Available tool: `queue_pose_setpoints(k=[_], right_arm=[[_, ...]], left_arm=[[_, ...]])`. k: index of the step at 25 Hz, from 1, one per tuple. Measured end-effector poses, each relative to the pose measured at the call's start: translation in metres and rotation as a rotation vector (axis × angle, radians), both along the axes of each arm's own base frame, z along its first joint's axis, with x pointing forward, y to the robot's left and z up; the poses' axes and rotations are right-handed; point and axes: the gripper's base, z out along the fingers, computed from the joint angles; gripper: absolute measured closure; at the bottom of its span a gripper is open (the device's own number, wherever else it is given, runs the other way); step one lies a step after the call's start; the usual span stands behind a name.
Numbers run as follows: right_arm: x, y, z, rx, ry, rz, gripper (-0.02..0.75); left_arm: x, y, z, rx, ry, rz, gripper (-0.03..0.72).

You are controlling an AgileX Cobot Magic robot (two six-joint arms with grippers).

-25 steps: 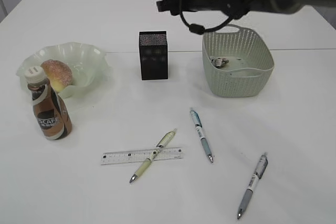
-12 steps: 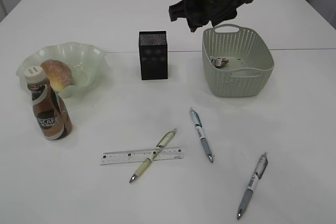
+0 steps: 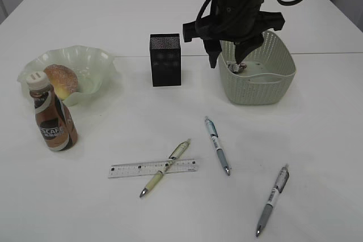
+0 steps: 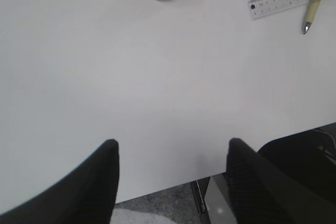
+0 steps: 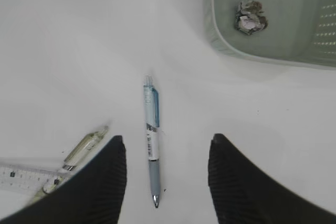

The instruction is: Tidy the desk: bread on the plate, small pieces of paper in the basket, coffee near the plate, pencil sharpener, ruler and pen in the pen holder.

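Above the basket (image 3: 258,83), the right hand (image 5: 167,174) hung released and empty; the paper ball (image 5: 250,17) lay binned.

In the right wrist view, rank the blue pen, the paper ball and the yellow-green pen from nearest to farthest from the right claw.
1. Blue pen: appearing between the fingers of the open right claw, tip toward the camera.
2. Yellow-green pen: just left of the left finger, crossing the ruler.
3. Paper ball: far upper right, inside the basket.
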Motion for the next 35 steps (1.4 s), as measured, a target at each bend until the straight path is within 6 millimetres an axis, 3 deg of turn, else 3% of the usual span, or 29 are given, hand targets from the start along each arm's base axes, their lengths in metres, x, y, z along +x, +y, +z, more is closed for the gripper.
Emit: queue_pose_setpoints(k=[4, 11, 17, 22, 25, 31, 35], right_arm=[[-0.006, 0.005, 0.007, 0.069, 0.025, 0.019, 0.367], [-0.014, 0.010, 0.020, 0.143, 0.034, 0.084, 0.368], [-0.022, 0.000, 0.044, 0.162, -0.015, 0.084, 0.368], [-0.026, -0.028, 0.064, 0.177, -0.060, 0.029, 0.368], [-0.029, -0.058, 0.069, 0.173, -0.063, -0.035, 0.368], [-0.042, -0.108, 0.055, 0.103, -0.013, -0.150, 0.369], [-0.053, -0.117, 0.038, 0.048, 0.041, -0.161, 0.369]], left_arm=[[0.000, -0.001, 0.000, 0.011, -0.002, -0.029, 0.219], [-0.002, -0.022, -0.003, 0.059, 0.008, -0.281, 0.220], [0.018, -0.043, -0.019, 0.118, 0.050, -0.440, 0.220], [0.045, -0.057, -0.039, 0.193, 0.058, -0.574, 0.220], [0.057, -0.067, -0.048, 0.218, 0.038, -0.656, 0.220], [0.075, -0.098, -0.068, 0.265, -0.048, -0.854, 0.220], [0.091, -0.119, -0.091, 0.304, -0.081, -0.977, 0.220]])
